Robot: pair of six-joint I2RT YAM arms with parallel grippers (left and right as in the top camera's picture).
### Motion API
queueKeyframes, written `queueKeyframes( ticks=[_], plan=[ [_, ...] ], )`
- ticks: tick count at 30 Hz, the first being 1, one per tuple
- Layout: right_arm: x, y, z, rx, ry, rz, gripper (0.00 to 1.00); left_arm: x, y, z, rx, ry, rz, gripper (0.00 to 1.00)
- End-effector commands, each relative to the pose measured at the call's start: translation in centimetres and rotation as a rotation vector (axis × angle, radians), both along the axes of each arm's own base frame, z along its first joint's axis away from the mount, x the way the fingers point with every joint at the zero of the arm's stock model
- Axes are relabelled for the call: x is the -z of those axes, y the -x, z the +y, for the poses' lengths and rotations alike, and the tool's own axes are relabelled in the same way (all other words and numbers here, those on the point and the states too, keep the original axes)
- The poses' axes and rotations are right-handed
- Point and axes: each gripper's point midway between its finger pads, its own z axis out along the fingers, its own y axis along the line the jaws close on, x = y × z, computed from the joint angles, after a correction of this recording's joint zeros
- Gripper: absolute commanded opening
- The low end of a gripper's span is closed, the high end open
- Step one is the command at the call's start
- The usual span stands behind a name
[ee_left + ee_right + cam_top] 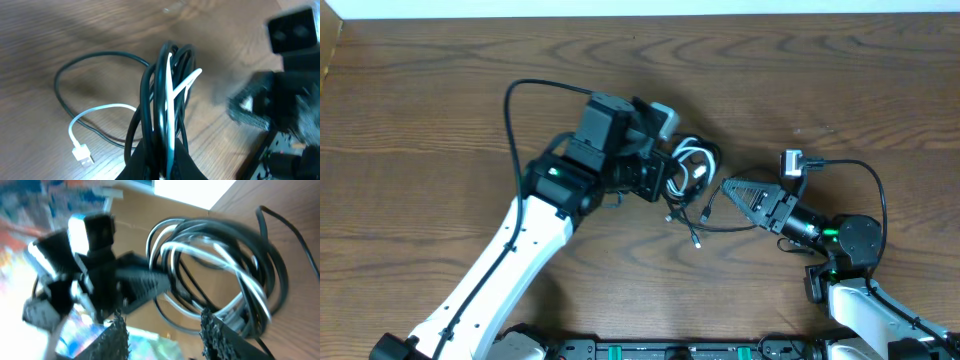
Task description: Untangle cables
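Cables (160,90) in tight pinch of left pincer (160,162) — right pincer (162,325) spread, just beside them

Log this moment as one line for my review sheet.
left pincer: shut on cable bundle | right pincer: open, facing bundle | white cable: plug end hanging in the air | cables: tangled

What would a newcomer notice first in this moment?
The tangled bundle of black and white cables hangs above the middle of the table, pinched in the left claw. The right claw points at it from the right, jaws apart. A white plug end hangs loose beside it.
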Motion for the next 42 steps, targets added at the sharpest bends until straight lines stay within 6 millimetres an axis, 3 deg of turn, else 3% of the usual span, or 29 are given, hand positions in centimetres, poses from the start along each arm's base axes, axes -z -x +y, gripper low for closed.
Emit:
queueKeyframes(
  ticks=[1, 7, 13, 17, 22, 27, 33, 34, 38, 42],
  plan=[
    [-0.7, -1.3, -0.2, 0.073, -0.089, 0.097, 0.47, -0.4, 0.6, -1.2, 0.049, -0.043, -0.080, 0.08],
    [-0.9, -1.6, 0.1, 0.107, -0.108, 0.102, 0.48, 0.5, 0.5, -1.6, -0.023, -0.203, -0.185, 0.08],
    [-0.2, -2.3, -0.2, 0.145, -0.106, 0.141, 0.38, 0.2, 1.4, -3.0, -0.022, -0.273, -0.279, 0.08],
    [1.2, -2.6, -0.3, 0.159, -0.091, 0.214, 0.37, 0.2, 2.0, -3.7, -0.001, -0.270, -0.286, 0.08],
    [1.6, -3.1, -0.6, 0.192, -0.097, 0.240, 0.39, 0.3, 2.8, -4.3, 0.027, -0.267, -0.286, 0.07],
    [1.9, -3.9, -1.3, 0.249, -0.102, 0.254, 0.32, 0.2, 4.1, -5.4, 0.070, -0.257, -0.288, 0.08],
    [5.0, -4.5, -2.0, 0.320, -0.024, 0.336, 0.33, -0.2, 6.3, -7.4, 0.164, -0.188, -0.269, 0.08],
    [6.0, -4.6, -2.2, 0.337, -0.005, 0.372, 0.31, -0.7, 7.4, -8.5, 0.223, -0.126, -0.243, 0.08],
    [6.8, -5.0, -2.8, 0.384, 0.057, 0.336, 0.17, -1.4, 9.1, -9.6, 0.307, -0.045, -0.202, 0.08],
    [6.9, -5.3, -3.1, 0.406, 0.091, 0.295, 0.02, -1.8, 9.6, -9.7, 0.323, -0.026, -0.196, 0.08]
  ],
)
